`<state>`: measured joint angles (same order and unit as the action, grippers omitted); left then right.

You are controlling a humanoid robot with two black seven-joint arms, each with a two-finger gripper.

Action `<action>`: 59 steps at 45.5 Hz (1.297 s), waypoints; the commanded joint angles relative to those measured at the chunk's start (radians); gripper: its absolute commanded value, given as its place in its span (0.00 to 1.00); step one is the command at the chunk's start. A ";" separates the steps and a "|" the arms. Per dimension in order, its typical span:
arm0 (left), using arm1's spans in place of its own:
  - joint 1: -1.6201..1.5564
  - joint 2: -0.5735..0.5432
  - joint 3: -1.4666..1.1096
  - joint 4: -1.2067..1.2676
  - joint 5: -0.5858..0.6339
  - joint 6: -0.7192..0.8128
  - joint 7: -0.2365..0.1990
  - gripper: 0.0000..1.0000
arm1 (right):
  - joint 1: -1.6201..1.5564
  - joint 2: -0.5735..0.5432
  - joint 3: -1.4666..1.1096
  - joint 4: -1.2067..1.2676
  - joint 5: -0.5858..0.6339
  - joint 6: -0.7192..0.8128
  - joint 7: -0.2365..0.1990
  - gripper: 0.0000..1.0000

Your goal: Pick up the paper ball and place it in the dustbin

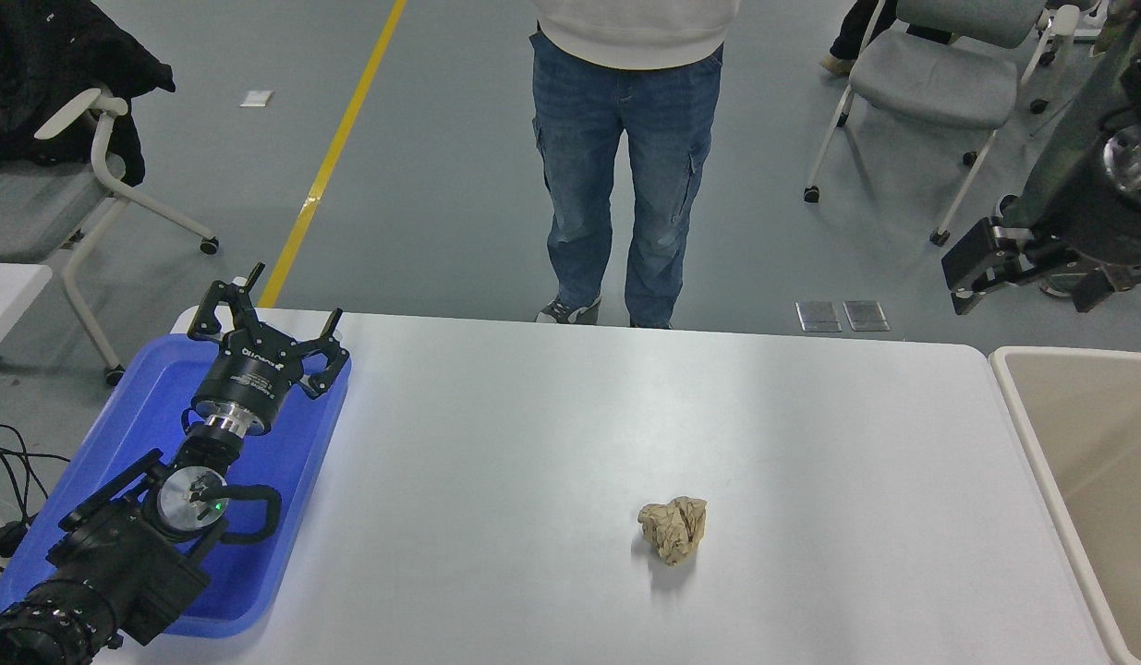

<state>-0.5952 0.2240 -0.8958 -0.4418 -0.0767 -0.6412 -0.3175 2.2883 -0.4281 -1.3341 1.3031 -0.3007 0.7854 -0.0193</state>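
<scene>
- One paper ball point(673, 528), tan and creased, lies alone on the white table point(552, 443) in the lower centre-right of the frame, touching nothing else.
- One dustbin point(1023, 420), beige with a pale rounded rim, stands at the right edge of the frame against the table's right end; only part of it shows.
- One blue tray point(284, 517) sits on the table at the lower left.
- Two black arms are in view.
- The left gripper point(270, 325) is held over the blue tray at the left, the arm rising from the lower left corner and pointing up the frame; its fingers are spread apart and hold nothing.
- The right gripper point(972, 268) hangs at the upper right of the frame, above the floor beyond the table's far edge and well apart from the paper ball; I cannot tell how its fingers stand.
- One person point(625, 166) in blue jeans stands at the table's far side, top centre.
- Two grey chairs, one at the upper left point(34, 203) and one at the upper right point(935, 78).
</scene>
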 commanded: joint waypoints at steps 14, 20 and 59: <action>0.000 0.000 0.000 0.000 0.000 0.000 0.000 1.00 | 0.006 -0.001 0.004 -0.001 0.000 0.000 0.001 1.00; 0.000 0.000 0.000 0.000 0.000 0.000 0.000 1.00 | 0.010 -0.001 0.006 -0.001 0.000 0.000 -0.001 1.00; 0.000 0.000 0.000 0.000 0.000 0.000 0.000 1.00 | 0.000 -0.006 0.007 0.001 0.000 0.000 0.001 1.00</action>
<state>-0.5952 0.2240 -0.8960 -0.4418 -0.0767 -0.6412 -0.3175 2.2995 -0.4340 -1.3278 1.3037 -0.3006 0.7854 -0.0190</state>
